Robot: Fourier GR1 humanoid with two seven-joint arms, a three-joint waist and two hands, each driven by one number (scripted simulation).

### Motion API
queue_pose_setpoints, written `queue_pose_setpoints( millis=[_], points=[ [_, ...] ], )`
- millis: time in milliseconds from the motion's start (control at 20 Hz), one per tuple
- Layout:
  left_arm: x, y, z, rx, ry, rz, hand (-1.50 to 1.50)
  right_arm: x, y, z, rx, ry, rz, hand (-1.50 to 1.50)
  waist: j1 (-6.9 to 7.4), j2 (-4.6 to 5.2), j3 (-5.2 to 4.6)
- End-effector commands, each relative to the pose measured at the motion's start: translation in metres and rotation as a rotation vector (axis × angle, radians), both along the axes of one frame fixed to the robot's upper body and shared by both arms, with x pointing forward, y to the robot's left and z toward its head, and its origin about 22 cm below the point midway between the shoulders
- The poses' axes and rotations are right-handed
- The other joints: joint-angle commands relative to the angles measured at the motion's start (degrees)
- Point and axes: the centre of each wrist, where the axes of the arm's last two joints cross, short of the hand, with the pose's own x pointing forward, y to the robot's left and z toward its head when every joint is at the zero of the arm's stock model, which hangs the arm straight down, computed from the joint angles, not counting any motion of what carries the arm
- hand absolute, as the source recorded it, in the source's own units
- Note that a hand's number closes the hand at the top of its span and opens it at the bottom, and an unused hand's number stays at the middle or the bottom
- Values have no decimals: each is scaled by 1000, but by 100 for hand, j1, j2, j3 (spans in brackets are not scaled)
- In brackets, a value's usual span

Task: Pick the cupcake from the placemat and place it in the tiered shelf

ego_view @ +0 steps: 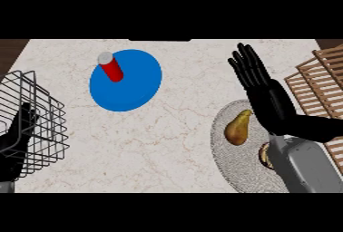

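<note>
Cupcake (pixel 266 156) not yet picked: on placemat (pixel 231 156) at counter's right edge, mostly hidden under the forearm. Right hand (pixel 268 97) above it, fingers straight, holding nothing; tiered shelf (pixel 321 86) awaits.

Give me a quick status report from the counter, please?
Right hand open, above the placemat, holding nothing. Left hand open, resting behind the wire basket. Cupcake on placemat, mostly hidden by right forearm. Pear beside it.

The right forearm (pixel 305 165) hides most of the cupcake (pixel 266 156); the wire basket (pixel 33 122) veils the left hand (pixel 17 140).
</note>
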Motion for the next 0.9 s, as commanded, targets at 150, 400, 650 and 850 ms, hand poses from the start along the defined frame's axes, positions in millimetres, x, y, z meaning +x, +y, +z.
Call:
queue_pose_setpoints(
  millis=[150, 400, 650, 850],
  points=[
    [19, -6, 13, -20, 63, -14, 0, -7, -8, -28, -168, 38, -215, 150, -156, -34, -42],
    [-12, 8, 0, -43, 119, 12, 0, -23, -110, -62, -476, 137, -856, 150, -589, -51, -85],
    [-8, 0, -6, -73, 153, -46, 0, -72, -13, -101, -444, 143, -801, -150, -285, -63, -61],
    [-9, -3, -5, -70, 164, -24, 0, -98, -7, -104, -567, 161, -885, -150, -311, -80, -75]
  ],
)
